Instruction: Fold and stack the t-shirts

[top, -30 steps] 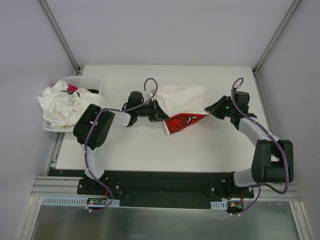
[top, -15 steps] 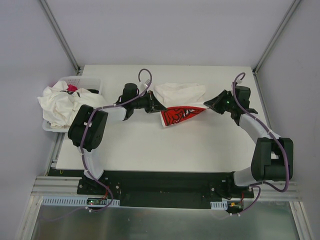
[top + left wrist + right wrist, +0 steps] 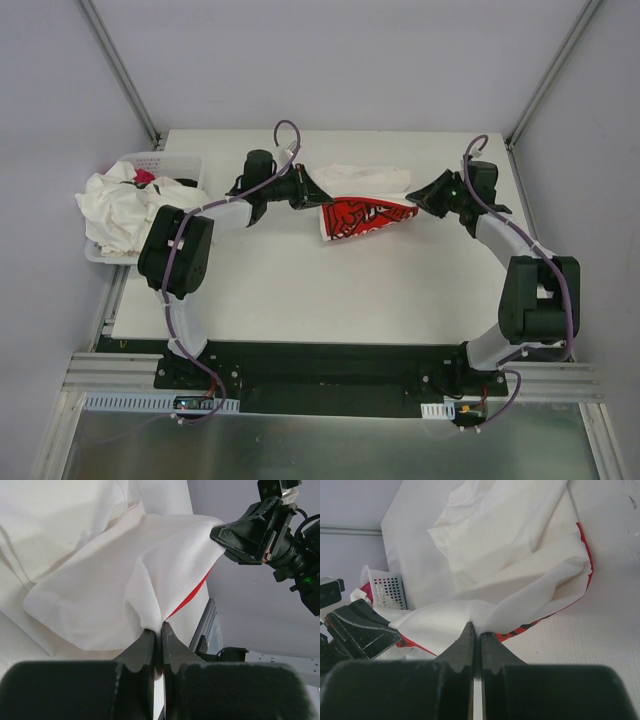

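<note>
Starting at the near edge, two black arm bases sit side by side in front of the flat white table [image 3: 300,290], and both arms reach toward its far half. Up there the left gripper [image 3: 308,197] has its jaws shut tight on one corner of an off-white cotton t-shirt [image 3: 362,182] with a big red print. The right gripper [image 3: 417,207] pinches the other corner the same way (each wrist view shows cloth squeezed between two black fingers [image 3: 145,647]). The edge held between them is lifted, so the red side faces the near edge. The rest of the shirt lies crumpled on the table just behind. Off to the left, a white plastic basket with little holes [image 3: 165,161] sits at the table's edge. A heap of off-white t-shirts [image 3: 120,210] spills over it.
</note>
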`<state>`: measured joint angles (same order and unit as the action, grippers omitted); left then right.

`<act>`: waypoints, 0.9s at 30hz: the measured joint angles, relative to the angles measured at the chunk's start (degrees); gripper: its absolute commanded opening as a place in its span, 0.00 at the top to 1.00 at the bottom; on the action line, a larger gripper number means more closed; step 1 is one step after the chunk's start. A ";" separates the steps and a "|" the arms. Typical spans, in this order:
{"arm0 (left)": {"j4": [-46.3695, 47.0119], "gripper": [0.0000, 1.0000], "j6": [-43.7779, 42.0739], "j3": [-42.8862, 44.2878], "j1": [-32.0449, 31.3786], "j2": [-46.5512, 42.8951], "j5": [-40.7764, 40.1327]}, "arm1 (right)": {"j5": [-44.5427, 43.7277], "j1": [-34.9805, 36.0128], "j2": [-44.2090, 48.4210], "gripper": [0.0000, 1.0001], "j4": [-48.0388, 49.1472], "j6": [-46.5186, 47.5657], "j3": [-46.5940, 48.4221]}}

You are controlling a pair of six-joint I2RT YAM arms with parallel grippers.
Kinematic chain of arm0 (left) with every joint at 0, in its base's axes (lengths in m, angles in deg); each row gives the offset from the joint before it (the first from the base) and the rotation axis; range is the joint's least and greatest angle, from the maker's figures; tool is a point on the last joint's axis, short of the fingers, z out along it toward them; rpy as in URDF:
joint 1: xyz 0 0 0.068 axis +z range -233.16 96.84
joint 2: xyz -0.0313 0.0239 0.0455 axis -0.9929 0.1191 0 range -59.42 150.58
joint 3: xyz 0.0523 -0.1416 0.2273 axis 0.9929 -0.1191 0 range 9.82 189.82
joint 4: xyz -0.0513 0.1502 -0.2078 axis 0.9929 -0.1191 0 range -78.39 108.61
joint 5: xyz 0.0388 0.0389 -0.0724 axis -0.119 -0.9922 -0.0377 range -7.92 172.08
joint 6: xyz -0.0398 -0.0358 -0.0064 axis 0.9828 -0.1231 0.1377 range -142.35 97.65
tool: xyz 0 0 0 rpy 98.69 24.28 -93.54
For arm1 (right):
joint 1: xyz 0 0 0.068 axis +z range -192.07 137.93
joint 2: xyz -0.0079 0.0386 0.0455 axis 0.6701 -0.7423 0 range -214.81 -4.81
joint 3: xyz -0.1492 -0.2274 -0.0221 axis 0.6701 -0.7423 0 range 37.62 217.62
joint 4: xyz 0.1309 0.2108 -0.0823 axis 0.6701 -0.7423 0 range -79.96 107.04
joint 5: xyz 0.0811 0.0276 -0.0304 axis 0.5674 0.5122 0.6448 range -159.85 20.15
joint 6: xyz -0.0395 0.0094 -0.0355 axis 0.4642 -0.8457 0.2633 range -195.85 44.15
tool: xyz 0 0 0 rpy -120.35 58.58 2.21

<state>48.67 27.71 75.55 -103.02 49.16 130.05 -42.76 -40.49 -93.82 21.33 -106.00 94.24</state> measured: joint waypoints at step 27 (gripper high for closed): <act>-6.75 1.00 0.00 17.25 3.48 7.63 1.68 | 1.97 0.20 -13.86 0.99 -0.87 -3.10 18.53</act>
<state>41.92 27.71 92.80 -99.54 56.79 131.73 -40.79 -40.29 -107.68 20.46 -109.11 112.78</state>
